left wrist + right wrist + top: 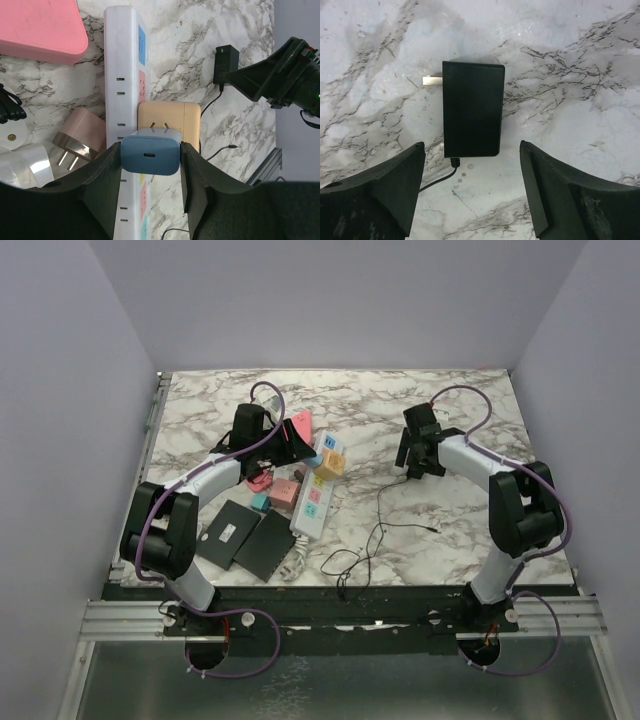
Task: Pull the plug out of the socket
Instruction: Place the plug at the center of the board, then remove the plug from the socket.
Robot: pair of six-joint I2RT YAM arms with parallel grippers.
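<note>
Left end effector (150, 150) is clenched on the blue plug (150, 159), one finger on each side of its body. The plug's two metal prongs are bare and visible, not in any outlet. It is held over the socket (120, 75), the long white strip with coloured outlet marks lying flat on the marble tabletop (210, 30).

A tan charger (170, 117) sits on the strip's face just beyond the blue plug's prongs. I can't tell whether the two touch. A rose-coloured plug (80, 136) lies loose on the tabletop beside the strip, prongs out. A pink block (40, 25) is near the strip's far end.

Right end effector (471, 147) is released. Its fingers stand wide apart, one on each side of the black adapter (472, 107), with gaps on both sides and no contact. The adapter lies flat on the marble, one prong sticking out at its upper left and a thin black cable (437, 182) leaving its near end.

In the top view the socket (312, 498) lies left of centre, running diagonally, with the left end effector (300, 440) at its far part. The right end effector (415, 455) is well apart to the right. Two flat black pads (245, 537) lie near the strip's front end. The thin black cable (375, 535) snakes toward the front edge.
</note>
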